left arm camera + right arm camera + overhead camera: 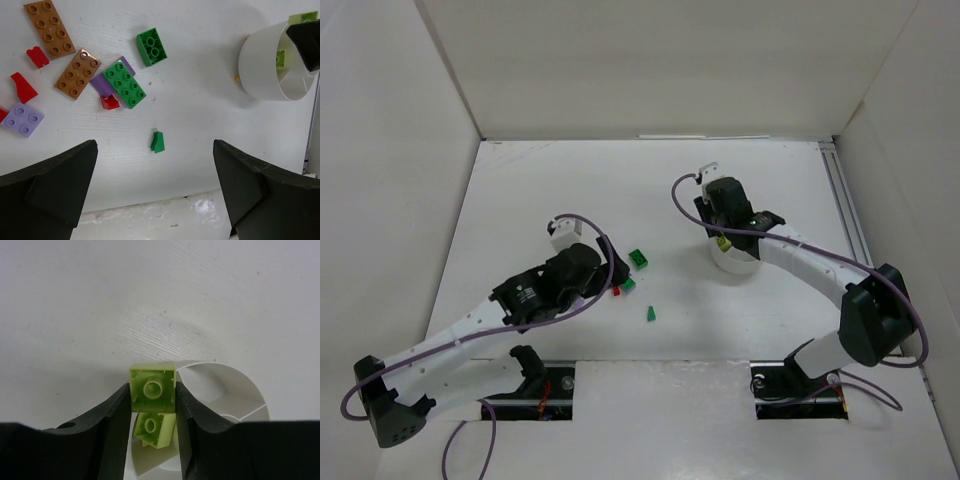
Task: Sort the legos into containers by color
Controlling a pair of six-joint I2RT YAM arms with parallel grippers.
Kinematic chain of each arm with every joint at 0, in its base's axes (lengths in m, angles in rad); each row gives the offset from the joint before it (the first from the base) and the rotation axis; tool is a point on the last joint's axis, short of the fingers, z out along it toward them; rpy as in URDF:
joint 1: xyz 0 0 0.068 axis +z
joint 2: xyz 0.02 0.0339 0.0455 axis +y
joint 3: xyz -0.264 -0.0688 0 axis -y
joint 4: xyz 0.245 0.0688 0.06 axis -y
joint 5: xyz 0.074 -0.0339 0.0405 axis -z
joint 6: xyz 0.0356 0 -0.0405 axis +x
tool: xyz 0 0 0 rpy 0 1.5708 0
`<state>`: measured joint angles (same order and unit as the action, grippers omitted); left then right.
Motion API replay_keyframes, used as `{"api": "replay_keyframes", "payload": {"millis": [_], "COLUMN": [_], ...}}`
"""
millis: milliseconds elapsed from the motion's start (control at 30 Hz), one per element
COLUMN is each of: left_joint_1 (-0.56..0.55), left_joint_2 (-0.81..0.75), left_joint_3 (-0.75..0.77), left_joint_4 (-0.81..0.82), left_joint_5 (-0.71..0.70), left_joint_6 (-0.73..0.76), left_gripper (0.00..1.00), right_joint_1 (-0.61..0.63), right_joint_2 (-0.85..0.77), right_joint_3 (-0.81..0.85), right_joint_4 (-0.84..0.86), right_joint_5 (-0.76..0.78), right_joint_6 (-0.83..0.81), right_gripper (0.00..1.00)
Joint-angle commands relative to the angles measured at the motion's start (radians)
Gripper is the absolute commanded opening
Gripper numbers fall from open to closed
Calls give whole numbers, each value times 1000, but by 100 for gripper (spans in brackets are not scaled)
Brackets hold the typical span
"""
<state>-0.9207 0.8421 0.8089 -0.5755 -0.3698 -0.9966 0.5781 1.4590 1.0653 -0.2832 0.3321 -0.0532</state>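
the right gripper [153, 399] pinches a lime-yellow brick [152, 382] by two sides, its hollow underside facing the wrist camera, and holds it above the round white dish [220, 377]. directly below, a second lime-yellow brick [152, 429] lies in one wedge compartment, so the step in hand looks like dropping a matching brick into the lime wedge. from this angle the held brick sits about over the dish's rim, and i cannot tell whether it is wholly inside that wedge's outline. the next move calls for checking that alignment, perhaps a slight nudge inward, then parting the fingers so the brick lands beside its twin and not on the rim or a divider.

the left gripper [155, 172] is spread wide and empty above the table [210, 115], with a small dark green slope piece [157, 142] just ahead of the gap between its fingers. beyond lie the unsorted legos: green bricks [124, 84], orange-brown plates [48, 27], red bits [22, 87] and lilac pieces [22, 119], apart from the dish. most of the sorting looks undone.
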Motion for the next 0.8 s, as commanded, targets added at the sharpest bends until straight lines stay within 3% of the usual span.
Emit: {"api": "replay_keyframes", "payload": {"millis": [0,767], "left_joint_1": [5,33], "left_joint_2": [14,77], "left_joint_3": [55,85], "left_joint_4": [42,42], "left_joint_5": [-6,3], "left_joint_6": [49,78], "left_gripper": [100,100], "right_joint_1": [-29,-73], "right_joint_2": [29,-20], "right_joint_3": [39,-50], "right_joint_4": [-1,-20], "right_joint_5": [16,-27], "right_joint_6": [-60,-5], "right_gripper": [18,34]}}
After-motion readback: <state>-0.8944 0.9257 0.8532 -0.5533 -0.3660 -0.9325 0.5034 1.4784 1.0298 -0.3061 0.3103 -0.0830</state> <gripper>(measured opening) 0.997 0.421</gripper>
